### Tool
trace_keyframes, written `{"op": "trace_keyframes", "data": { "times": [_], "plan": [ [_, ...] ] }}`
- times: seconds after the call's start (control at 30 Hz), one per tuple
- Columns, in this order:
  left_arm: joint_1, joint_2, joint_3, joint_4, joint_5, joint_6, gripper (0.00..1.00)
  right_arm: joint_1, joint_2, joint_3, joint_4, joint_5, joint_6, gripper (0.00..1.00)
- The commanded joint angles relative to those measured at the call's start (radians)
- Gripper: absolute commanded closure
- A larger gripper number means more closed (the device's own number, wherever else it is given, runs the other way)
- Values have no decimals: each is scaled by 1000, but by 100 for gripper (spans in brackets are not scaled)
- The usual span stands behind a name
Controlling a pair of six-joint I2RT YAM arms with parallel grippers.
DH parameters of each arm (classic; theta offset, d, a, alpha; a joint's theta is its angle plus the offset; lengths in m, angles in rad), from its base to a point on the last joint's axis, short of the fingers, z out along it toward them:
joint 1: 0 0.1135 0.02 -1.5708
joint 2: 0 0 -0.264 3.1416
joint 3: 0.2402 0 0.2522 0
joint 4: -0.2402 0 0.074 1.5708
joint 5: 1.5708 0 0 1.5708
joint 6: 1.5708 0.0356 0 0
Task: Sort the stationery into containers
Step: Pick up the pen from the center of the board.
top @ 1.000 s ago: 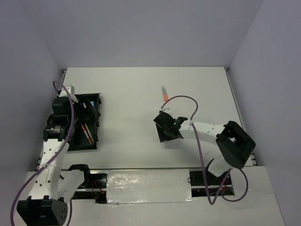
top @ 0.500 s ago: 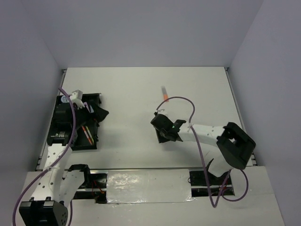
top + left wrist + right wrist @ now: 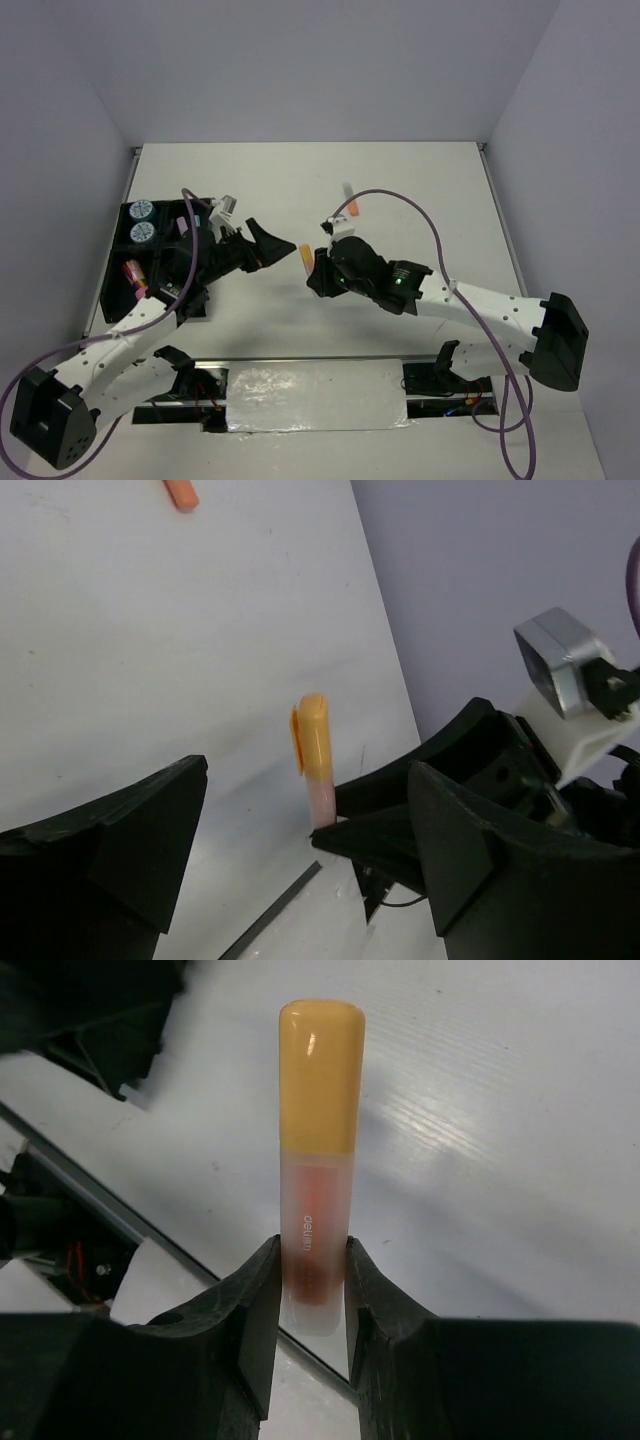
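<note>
Your right end effector (image 3: 312, 1252) is pinching the pink-orange highlighter (image 3: 318, 1110) by its clear lower end. Its jaws are closing narrowly on the barrel and holding it, orange cap foremost, above the middle of the white bench (image 3: 420, 180). Your left end effector (image 3: 308, 780) is facing that cap with jaws spread wide, gripping nothing. The black organiser tray (image 3: 125, 250) is sitting at the bench's left, with two blue-white rolls (image 3: 141, 210) lying in its far end.
</note>
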Motion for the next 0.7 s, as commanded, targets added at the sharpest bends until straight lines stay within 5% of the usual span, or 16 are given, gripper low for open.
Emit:
{"op": "trace_keyframes", "data": {
  "times": [0.0, 0.3, 0.4, 0.43, 0.47, 0.5, 0.53, 0.67],
  "plan": [
    [-63, 62, 53, 118, -52, -39, 8, 38, -7, 93, -6, -7, 1, 100],
    [-125, 153, 51, 198, -32, -58, 31, 74, 54, 157, 2, 13, -12, 100],
    [-131, 157, 68, 191, -23, -46, 77, 75, 81, 180, -5, 39, -20, 100],
    [-131, 159, 77, 178, -25, -35, 99, 74, 84, 183, -6, 44, -22, 100],
    [-131, 159, 89, 133, -32, 0, 100, 74, 85, 183, -3, 54, -25, 92],
    [-131, 159, 124, 94, -57, 20, 100, 72, 84, 180, -2, 61, -23, 53],
    [-128, 160, 147, 47, -80, 51, 100, 72, 73, 174, -2, 67, -20, 39],
    [-79, 220, 351, -266, -262, 386, 100, 59, -5, 110, -45, 114, -17, 26]
  ]
}}
